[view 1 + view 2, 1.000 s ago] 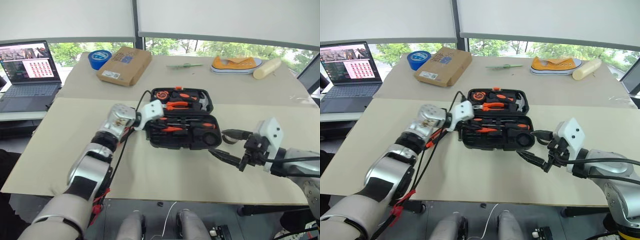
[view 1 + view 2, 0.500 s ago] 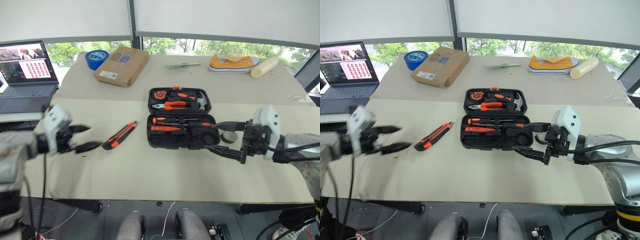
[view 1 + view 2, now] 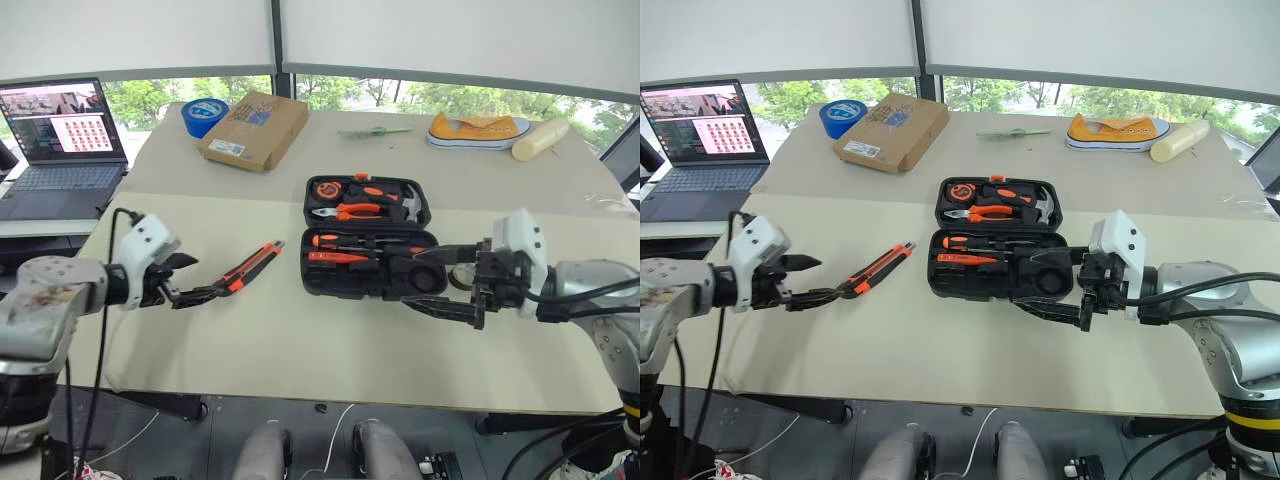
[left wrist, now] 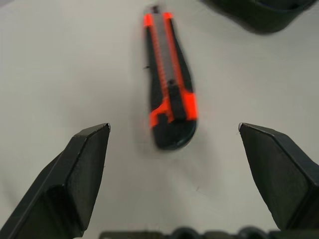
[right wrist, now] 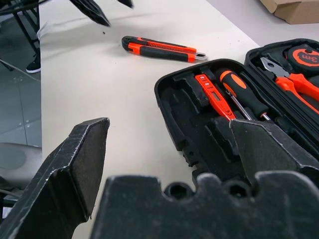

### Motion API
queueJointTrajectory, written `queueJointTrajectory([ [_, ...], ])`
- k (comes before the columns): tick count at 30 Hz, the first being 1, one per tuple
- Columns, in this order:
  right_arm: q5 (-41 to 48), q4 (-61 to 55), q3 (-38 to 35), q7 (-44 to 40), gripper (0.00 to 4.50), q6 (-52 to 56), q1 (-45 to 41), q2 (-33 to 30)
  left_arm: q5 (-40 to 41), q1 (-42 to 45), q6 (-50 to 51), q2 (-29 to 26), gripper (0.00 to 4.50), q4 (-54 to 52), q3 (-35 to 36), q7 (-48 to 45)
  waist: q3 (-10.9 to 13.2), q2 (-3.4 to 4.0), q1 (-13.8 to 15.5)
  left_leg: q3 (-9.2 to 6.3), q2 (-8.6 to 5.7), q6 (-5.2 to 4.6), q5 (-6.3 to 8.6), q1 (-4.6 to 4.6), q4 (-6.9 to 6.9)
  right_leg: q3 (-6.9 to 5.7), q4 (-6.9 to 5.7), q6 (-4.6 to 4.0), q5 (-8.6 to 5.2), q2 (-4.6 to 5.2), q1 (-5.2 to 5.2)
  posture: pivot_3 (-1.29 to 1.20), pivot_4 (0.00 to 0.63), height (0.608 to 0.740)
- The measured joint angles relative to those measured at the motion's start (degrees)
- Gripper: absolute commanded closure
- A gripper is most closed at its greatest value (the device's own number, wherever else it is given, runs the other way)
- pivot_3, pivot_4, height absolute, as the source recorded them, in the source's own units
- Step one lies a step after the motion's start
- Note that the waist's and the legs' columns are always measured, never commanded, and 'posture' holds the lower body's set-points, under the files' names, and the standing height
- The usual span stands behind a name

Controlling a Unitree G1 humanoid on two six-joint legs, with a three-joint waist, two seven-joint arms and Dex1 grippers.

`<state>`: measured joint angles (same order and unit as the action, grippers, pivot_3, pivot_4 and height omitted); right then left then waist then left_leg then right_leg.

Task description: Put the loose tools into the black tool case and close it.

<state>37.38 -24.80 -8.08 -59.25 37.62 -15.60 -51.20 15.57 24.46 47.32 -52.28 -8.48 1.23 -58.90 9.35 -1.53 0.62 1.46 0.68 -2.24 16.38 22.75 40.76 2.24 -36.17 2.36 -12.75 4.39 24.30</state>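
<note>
Utility knife point(image 3: 252, 269) is lying loose on the table point(image 3: 940, 340), left of the open black tool case point(image 3: 369, 243), apart from it. I'm holding the left gripper point(image 4: 172, 169) behind the knife's butt end, jaws released, empty. Right gripper point(image 3: 1045, 285) is hovering at the case's right end, jaws spread, grasping nothing.

Risks, my estimate:
- Blade end is pointing toward the case; a shallow approach could shove the knife instead of pinching it.
- Right gripper may nudge the case.

Count: 1 loose knife, 1 case, 2 screwdrivers point(image 3: 340, 248) seated in the front half.
</note>
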Motion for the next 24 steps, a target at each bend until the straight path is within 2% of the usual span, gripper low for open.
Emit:
queueJointTrajectory([
  [4,0.1,-1.9,0.2,0.8,0.00,0.3,0.8,0.1,-5.7,6.9,-2.3,4.7,0.06,10.5,-8.1,4.0,0.0,-0.01,-0.1,0.01,-0.13,-0.01,0.00,0.03,0.01,0.01,-0.03,0.00,0.00,-0.04,0.04,0.00,0.150,0.735],
  [8,0.0,-2.1,0.2,1.9,0.00,0.4,0.8,0.2,-7.8,9.1,-4.2,6.5,0.06,15.3,-11.4,4.3,0.0,0.00,-0.3,0.00,-0.12,-0.01,0.00,0.04,0.01,0.01,-0.03,0.00,0.00,-0.02,0.04,0.00,0.150,0.735],
  [11,-0.3,-2.1,0.6,2.6,0.00,0.3,0.8,0.2,-8.3,9.3,-6.5,7.2,0.74,16.5,-11.8,4.1,0.0,0.01,-0.1,0.00,-0.11,-0.01,-0.01,-0.01,0.03,0.03,-0.02,0.00,0.00,0.01,-0.01,0.00,0.150,0.735],
  [16,0.0,-3.3,0.9,2.4,0.00,0.4,1.2,0.3,-8.5,9.0,-9.9,7.9,2.57,17.3,-12.5,3.9,0.0,0.04,0.0,0.01,-0.08,-0.01,-0.01,-0.06,0.07,0.05,-0.05,0.01,0.00,0.02,-0.07,0.00,0.150,0.735],
  [17,-0.2,-3.8,1.0,2.5,0.00,0.2,1.3,0.3,-8.6,8.9,-10.0,7.9,2.73,17.3,-12.4,3.9,0.0,0.07,0.0,0.01,-0.07,-0.01,0.00,-0.08,0.06,0.05,-0.06,0.01,0.00,0.01,-0.08,0.00,0.150,0.735],
  [20,-0.7,-3.8,1.1,3.1,0.00,0.1,1.3,0.3,-8.3,8.3,-10.5,8.0,2.73,17.3,-11.4,3.9,-0.1,0.09,0.0,0.01,-0.06,-0.01,-0.01,-0.08,0.06,0.06,-0.06,0.01,0.00,0.00,-0.07,0.00,0.150,0.735],
  [24,-0.5,-3.7,0.8,3.2,0.00,0.1,2.6,0.3,-5.6,7.0,-23.0,11.1,2.73,19.2,-7.2,2.0,0.0,0.05,0.1,-0.03,0.02,-0.01,-0.01,0.14,0.10,-0.02,-0.04,0.00,0.00,0.02,0.08,0.00,0.150,0.735],
])
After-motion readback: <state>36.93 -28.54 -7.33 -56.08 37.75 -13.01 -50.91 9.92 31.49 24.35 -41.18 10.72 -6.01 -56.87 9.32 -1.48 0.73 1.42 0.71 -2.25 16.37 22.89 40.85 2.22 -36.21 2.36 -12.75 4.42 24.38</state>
